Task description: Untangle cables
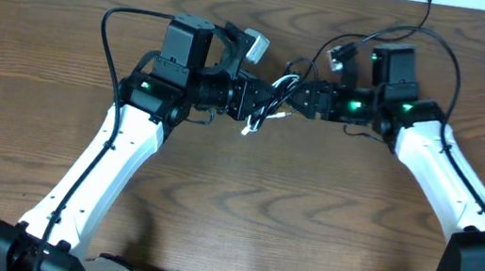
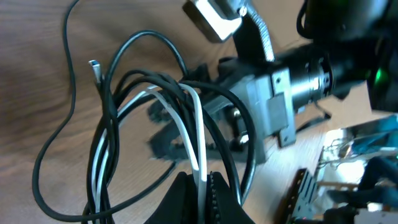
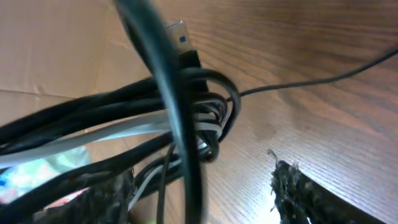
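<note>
Black cables [image 1: 279,91] hang bunched between the two grippers over the far middle of the table [image 1: 240,221], held clear of the wood. From overhead the bundle's long axis runs diagonally from near left to far right, between the grippers, and the white cord [image 1: 254,123] trails out of it toward the near left.

The left gripper [image 2: 200,190] is clamped on the white cord. In its wrist view the white cord passes between the closed fingers, and several black ones fan up and to the left in tall loops. One black end carries a small metal plug [image 2: 94,65] pointing straight up.

The right gripper [image 3: 199,180] has its fingers [image 3: 298,193] standing apart. The bundle crosses the gap close to the left-hand finger and is not squeezed. A USB plug [image 3: 179,34] with a blue insert points up and slightly left, and one thin black strand leads off right across the table.

How many cables there are cannot be told, since the strands overlap. Overhead, both sets of fingertips are lost in the dark tangle. A blurred black cord close to the lens cuts across the right wrist view.
</note>
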You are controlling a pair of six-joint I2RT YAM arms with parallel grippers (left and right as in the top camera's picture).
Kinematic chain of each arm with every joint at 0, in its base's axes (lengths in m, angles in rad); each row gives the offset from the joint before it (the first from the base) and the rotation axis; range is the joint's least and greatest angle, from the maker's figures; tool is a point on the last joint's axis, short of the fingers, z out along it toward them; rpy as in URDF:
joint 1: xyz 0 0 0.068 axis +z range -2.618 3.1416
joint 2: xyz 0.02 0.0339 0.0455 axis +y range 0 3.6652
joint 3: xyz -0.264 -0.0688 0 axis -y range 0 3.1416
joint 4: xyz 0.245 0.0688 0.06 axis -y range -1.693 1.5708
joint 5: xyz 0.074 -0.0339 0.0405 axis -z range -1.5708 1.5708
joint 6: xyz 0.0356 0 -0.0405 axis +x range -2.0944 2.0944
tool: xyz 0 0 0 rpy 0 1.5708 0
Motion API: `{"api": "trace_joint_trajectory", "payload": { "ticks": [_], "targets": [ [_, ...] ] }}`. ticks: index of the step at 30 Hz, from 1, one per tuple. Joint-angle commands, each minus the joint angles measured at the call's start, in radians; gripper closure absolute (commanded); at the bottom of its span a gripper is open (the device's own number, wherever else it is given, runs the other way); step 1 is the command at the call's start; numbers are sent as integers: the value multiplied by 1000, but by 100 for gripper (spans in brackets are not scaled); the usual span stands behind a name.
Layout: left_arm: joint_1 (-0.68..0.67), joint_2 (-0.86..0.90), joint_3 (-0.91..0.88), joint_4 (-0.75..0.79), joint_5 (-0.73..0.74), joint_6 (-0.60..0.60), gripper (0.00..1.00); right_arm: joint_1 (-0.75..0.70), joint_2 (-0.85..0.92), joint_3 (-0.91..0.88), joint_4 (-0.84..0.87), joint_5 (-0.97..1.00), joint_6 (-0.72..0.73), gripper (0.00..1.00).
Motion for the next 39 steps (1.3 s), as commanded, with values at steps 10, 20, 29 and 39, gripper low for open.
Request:
{"api": "trace_joint_trajectory", "payload": {
  "ticks": [10, 20, 29, 39],
  "targets": [
    [89, 2, 7, 19, -145, -80, 93, 5, -16, 15, -55, 275, 177, 99],
    [269, 2, 7, -3, -304, -45, 93, -306, -189, 38, -305, 401, 32, 99],
    [327, 2, 7, -14, -304, 27, 93, -474, -335, 149, -531, 550, -45, 99],
    [325, 2, 7, -59, -288, 47, 93, -393, -326, 208, -625, 381, -93, 99]
  ]
}}
